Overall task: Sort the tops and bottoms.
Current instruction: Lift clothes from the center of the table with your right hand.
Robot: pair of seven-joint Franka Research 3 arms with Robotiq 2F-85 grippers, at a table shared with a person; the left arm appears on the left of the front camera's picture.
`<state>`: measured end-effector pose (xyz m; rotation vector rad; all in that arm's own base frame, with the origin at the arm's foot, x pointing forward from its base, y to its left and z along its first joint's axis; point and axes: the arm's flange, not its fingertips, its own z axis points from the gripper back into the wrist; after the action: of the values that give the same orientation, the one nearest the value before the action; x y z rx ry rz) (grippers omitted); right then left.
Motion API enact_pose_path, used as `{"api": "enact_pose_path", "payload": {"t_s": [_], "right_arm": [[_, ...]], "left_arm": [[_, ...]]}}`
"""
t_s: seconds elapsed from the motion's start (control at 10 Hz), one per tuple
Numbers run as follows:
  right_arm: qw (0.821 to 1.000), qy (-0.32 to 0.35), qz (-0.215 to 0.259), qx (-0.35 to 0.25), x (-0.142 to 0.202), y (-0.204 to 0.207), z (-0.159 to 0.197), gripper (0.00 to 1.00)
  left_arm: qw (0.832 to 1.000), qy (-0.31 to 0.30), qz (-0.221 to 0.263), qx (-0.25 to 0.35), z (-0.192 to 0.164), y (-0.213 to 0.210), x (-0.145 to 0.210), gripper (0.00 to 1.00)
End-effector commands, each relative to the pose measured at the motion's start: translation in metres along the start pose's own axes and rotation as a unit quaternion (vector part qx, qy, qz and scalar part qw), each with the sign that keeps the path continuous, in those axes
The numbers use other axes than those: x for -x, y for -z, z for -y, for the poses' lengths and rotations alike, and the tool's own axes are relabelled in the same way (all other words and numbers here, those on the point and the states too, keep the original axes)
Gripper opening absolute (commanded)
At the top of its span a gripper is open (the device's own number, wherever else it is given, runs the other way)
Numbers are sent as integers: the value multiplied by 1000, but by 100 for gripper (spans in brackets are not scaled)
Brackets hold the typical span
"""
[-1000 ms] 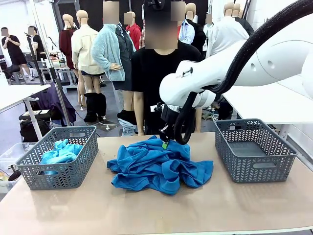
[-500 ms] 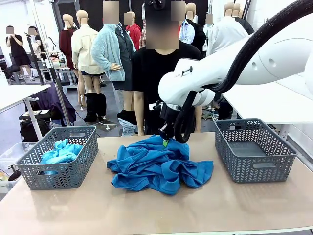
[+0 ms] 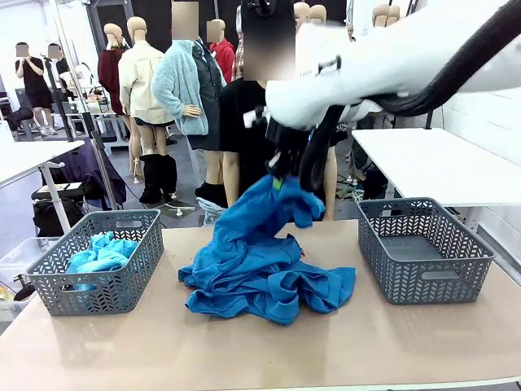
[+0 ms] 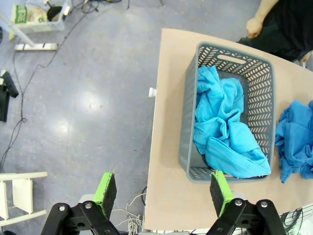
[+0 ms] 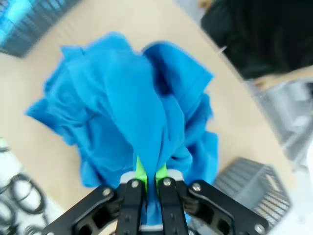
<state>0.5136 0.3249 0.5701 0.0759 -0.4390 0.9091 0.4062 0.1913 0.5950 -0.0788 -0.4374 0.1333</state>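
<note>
The tops and bottoms lie mixed in a crumpled heap of blue clothes [image 3: 264,281] at the middle of the table. My right gripper [image 3: 277,177] hangs above the heap's far side, shut on a fold of one blue garment [image 3: 248,220], which stretches up from the heap. In the right wrist view the green pads [image 5: 141,171] pinch that garment [image 5: 132,98]; I cannot tell whether it is a top or a bottom. My left gripper [image 4: 162,196] is open and empty, high above the table's left end, to the near left of a grey basket [image 4: 190,98] with light blue clothes [image 4: 222,132].
The left basket [image 3: 122,289] holds light blue cloth [image 3: 99,252]. An empty grey basket [image 3: 423,273] stands at the right. A person in black [image 3: 244,114] stands at the far edge, one hand [image 4: 254,25] near the left basket. Bare tabletop [image 3: 260,350] lies in front.
My right gripper has closed on the garment and risen well above the table, pulling a tall fold of blue cloth up out of the heap. The left arm has stayed still.
</note>
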Motion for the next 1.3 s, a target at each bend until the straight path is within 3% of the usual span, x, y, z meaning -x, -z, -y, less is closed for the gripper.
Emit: {"api": "enact_pose_path", "payload": {"t_s": [0.0,0.3,0.7,1.2], "right_arm": [[999,-16,14,42,-19,-48,-12,0],[994,-28,65,88,-38,-146,-36,0],[986,-13,86,144,-48,-237,-66,0],[973,64,138,174,-65,-341,-77,0]], "left_arm": [[1000,3,-5,-5,-1,-2,1,100],[1000,3,-5,-5,-1,-2,1,100],[1000,3,-5,-5,-1,-2,1,100],[1000,3,-5,-5,-1,-2,1,100]]}}
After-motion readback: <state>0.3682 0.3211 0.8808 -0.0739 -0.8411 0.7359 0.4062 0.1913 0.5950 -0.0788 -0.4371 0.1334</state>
